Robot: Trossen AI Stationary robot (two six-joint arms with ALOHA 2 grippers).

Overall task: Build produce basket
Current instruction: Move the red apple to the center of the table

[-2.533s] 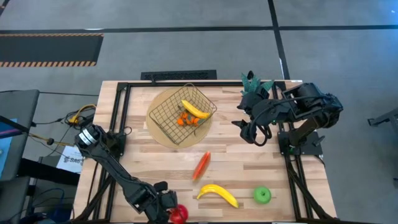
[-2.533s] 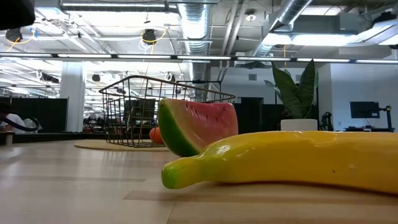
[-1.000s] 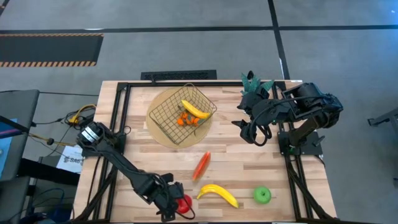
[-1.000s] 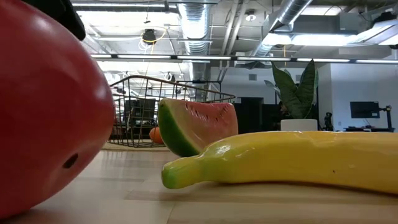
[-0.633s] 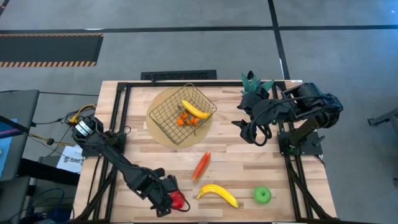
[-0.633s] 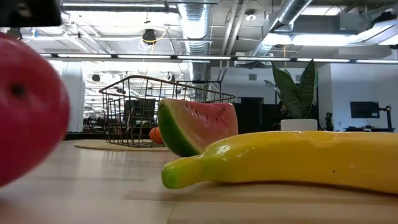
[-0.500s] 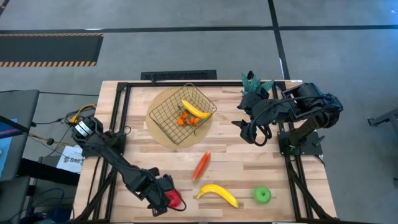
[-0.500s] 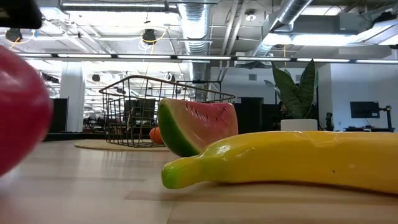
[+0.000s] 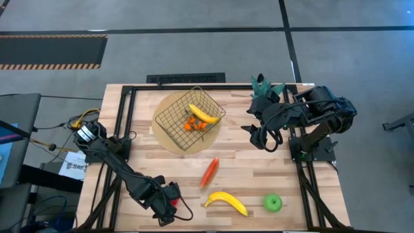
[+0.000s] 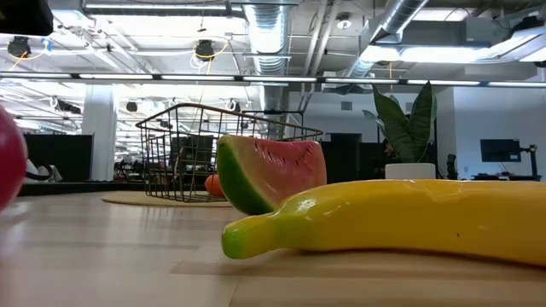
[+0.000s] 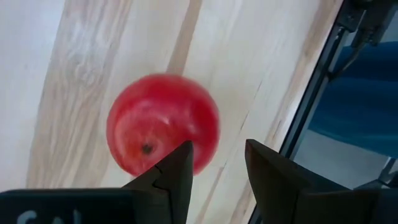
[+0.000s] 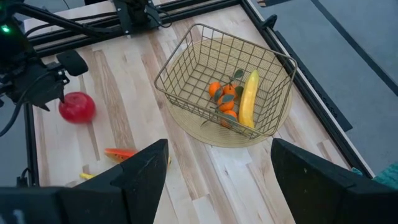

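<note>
Tabletop: red apple [image 11: 163, 127] rolled left, left tool [image 9: 165, 208] following.

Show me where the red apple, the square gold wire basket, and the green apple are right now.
red apple [image 11: 163, 132]: left wrist view, middle of its skin.
square dark-gold wire-mesh basket [image 12: 180, 63]: right wrist view, a rim wire.
green apple [image 9: 273, 203]: high view, its top.

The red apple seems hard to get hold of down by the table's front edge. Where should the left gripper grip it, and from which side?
Likely from straight above, fingers closing across the widest part of the red apple. It is round and lies free on the table, so a grip lower or higher could slip. The left gripper is open beside it, not around it.
</note>
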